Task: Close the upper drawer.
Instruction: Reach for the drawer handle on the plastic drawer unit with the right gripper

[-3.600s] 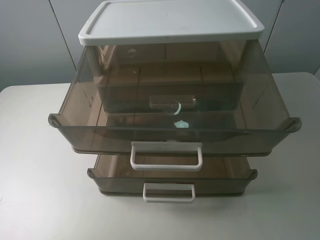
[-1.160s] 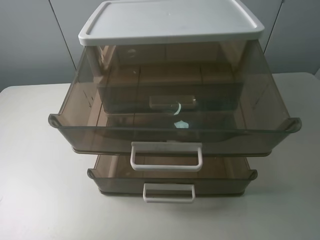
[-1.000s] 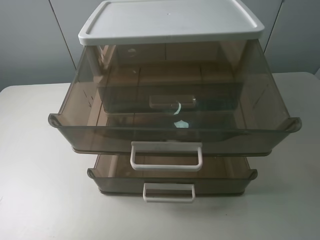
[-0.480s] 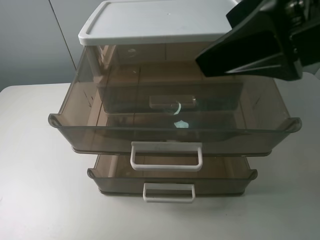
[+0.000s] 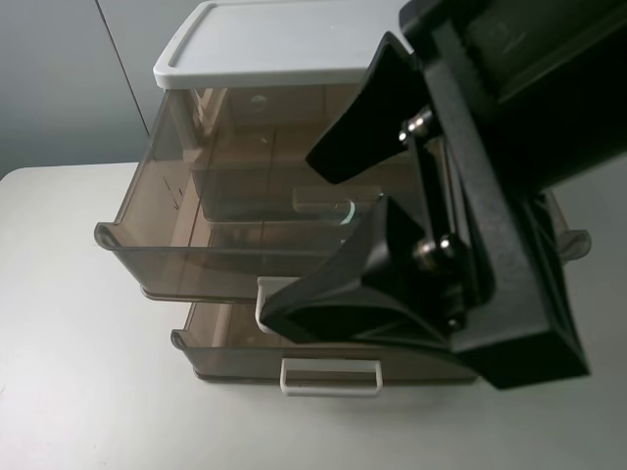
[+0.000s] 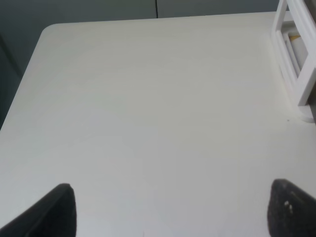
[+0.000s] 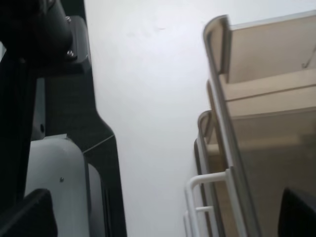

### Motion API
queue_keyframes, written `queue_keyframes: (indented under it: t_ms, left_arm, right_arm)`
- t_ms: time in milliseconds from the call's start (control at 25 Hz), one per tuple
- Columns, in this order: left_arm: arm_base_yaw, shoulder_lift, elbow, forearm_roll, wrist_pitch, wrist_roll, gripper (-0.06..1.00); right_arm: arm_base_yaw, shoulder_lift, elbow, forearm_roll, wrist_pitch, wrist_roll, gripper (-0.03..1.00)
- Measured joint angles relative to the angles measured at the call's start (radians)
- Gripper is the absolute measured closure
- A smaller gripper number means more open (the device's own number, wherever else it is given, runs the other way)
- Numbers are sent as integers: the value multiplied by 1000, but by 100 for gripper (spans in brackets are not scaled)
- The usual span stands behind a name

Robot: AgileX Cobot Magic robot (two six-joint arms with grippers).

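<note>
The upper drawer (image 5: 186, 245) of smoky-brown plastic is pulled far out from under the white lid (image 5: 265, 39). Its white loop handle (image 5: 261, 294) is mostly hidden behind my right gripper (image 5: 289, 243), which hangs open close to the camera, above and in front of the drawer. The right wrist view shows the drawer's flared front corner (image 7: 219, 39) and the handle (image 7: 207, 180) between that gripper's spread fingertips (image 7: 160, 217). My left gripper (image 6: 175, 210) is open and empty over the bare white table (image 6: 148, 98), out of the high view.
The middle drawer's small handle (image 5: 323, 201) shows through the upper drawer. The bottom drawer (image 5: 225, 348) is partly out, with its white handle (image 5: 330, 377). A white framed object (image 6: 296, 49) stands at the table's edge. A black and grey arm structure (image 7: 54, 173) shows beside the unit.
My right arm has come into the high view from the upper right and moved down and left in front of the unit. The drawers have not moved.
</note>
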Motion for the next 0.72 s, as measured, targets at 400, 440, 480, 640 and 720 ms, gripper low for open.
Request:
queue_keyframes:
  t_ms: [400, 440, 480, 640, 720]
  left_arm:
    - [0, 0, 0, 0, 0, 0, 20]
    - [0, 0, 0, 0, 0, 0, 20]
    - [0, 0, 0, 0, 0, 0, 20]
    - [0, 0, 0, 0, 0, 0, 20]
    - [0, 0, 0, 0, 0, 0, 20]
  right_arm:
    - [61, 105, 0, -30, 45, -2, 29]
    - [73, 105, 0, -34, 47, -2, 29]
    - [85, 105, 0, -42, 49, -2, 29]
    - [130, 112, 0, -114, 82, 0, 29]
    - [156, 120, 0, -178, 97, 26, 29]
